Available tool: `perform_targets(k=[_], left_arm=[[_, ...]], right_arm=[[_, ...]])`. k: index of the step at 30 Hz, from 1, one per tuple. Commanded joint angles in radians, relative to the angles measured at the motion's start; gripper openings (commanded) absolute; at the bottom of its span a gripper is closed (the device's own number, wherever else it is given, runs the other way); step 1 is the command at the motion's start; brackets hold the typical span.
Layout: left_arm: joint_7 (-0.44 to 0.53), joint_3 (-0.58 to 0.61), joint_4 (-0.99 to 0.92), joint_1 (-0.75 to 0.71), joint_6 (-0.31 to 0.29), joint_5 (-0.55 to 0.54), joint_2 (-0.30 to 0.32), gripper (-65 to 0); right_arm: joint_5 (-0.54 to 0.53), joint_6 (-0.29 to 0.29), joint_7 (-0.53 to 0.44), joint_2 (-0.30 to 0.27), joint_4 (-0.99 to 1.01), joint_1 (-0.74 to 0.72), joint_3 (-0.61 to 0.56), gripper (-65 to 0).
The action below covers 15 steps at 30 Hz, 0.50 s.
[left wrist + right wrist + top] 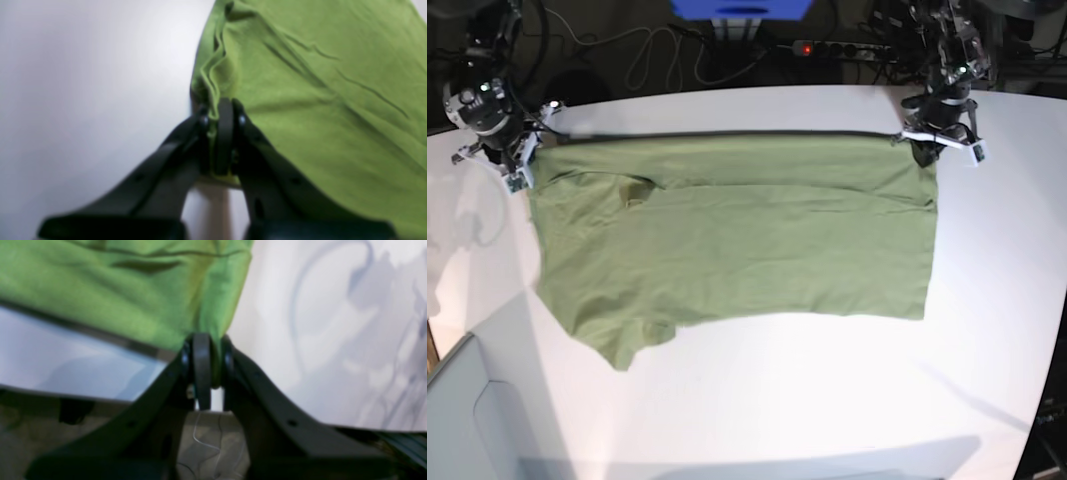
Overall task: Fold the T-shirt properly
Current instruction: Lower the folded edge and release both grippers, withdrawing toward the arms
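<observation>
1. Tabletop [827, 400]: white, fills most of the base view. Wide bare surface near and to the right of the cloth. A light grey panel shows at the near-left corner.
2. T-shirt [747, 240]: olive green, spread across the far half of the tabletop. Its far edge is pulled into a straight line between the two arms, parallel to the tabletop's far edge and just inside it. Right side edge runs straight; the near-left corner ends in an uneven sleeve flap. Shallow wrinkles near the far-left corner.
3. Clutter beyond the far edge: dark cables [657, 55], a power strip with a red light [827, 47], and a blue object [742, 8]. All sit off the tabletop, apart from the cloth.
4. Left gripper [222, 115]: at the far-right corner of the shirt in the base view. Jaws closed down onto a bunched edge of the fabric, which gathers into pleats right at the tips.
5. Right gripper [206, 350]: at the far-left corner in the base view, close to the tabletop's left edge. Jaws clamped tight on the shirt corner, cloth fanning away from the tips.
</observation>
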<state>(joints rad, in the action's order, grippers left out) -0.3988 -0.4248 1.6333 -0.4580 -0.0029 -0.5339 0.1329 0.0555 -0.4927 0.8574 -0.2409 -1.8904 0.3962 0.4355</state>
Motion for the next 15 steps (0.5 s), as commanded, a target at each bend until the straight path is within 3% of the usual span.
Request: perform_targets(k=[1,15], left_arm=[[0.001,-0.004,0.034,-0.029,0.004,0.002,0.007,-65.0],[0.001,-0.013,0.12,-0.169,0.005,0.002,0.015,-65.0]], right_arm=[[-0.003,-0.008,-0.016,-0.013,-0.033,0.011,0.007,-64.8],[-0.003,-0.008,-0.014,-0.015,-0.054,0.099,0.007,-64.8]])
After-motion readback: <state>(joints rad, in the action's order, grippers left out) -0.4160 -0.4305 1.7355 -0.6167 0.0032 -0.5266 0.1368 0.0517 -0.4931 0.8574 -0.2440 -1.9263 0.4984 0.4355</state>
